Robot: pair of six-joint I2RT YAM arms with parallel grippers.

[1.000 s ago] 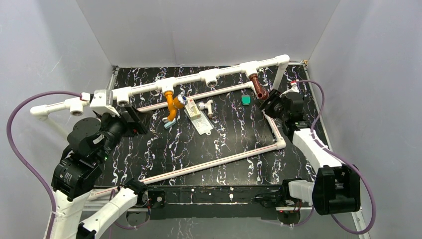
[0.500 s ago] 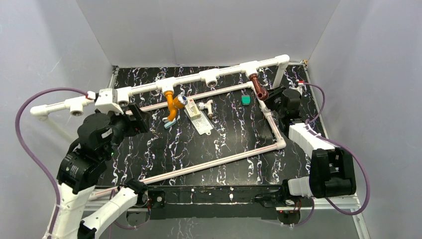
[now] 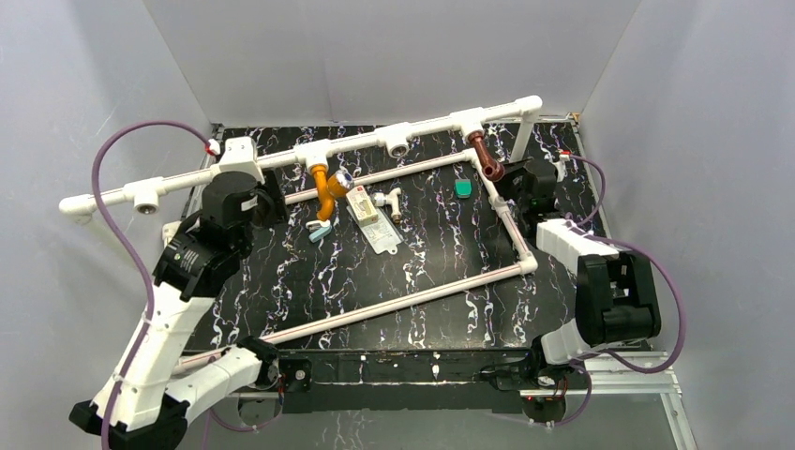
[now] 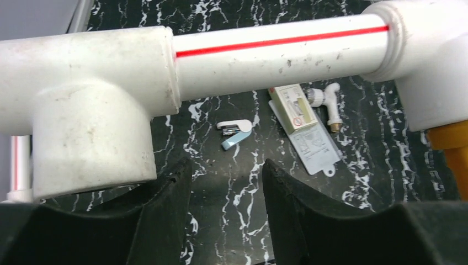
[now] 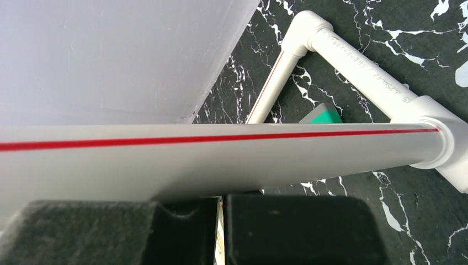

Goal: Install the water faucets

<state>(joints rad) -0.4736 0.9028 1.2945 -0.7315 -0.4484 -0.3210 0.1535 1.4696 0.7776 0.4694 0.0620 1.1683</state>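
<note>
The orange faucet [image 3: 324, 187] hangs from a T-fitting on the white pipe frame's [image 3: 431, 131] back rail; its body shows at the right edge of the left wrist view [image 4: 451, 148]. The reddish-brown faucet [image 3: 486, 157] hangs from a fitting further right. The white faucet [image 3: 388, 202] [image 4: 326, 102] lies loose on the black table. My left gripper [image 3: 262, 192] [image 4: 226, 165] sits just below the rail beside a T-fitting [image 4: 91, 127], open with only table between its fingers. My right gripper [image 3: 514, 183] [image 5: 221, 201] is shut, its fingertips against a red-striped frame pipe [image 5: 221, 149].
A white card packet [image 3: 373, 222] [image 4: 304, 122] and a small blue-white clip [image 3: 317, 234] [image 4: 234, 132] lie mid-table. A teal piece [image 3: 462, 187] [image 5: 325, 115] rests near the right gripper. The frame's lower rails [image 3: 403, 305] cross the table; grey walls close in on three sides.
The left arm has reached forward and down, and its jaws have narrowed. The frame's left side has shifted toward the back wall. The right gripper has closed against the frame's right side pipe.
</note>
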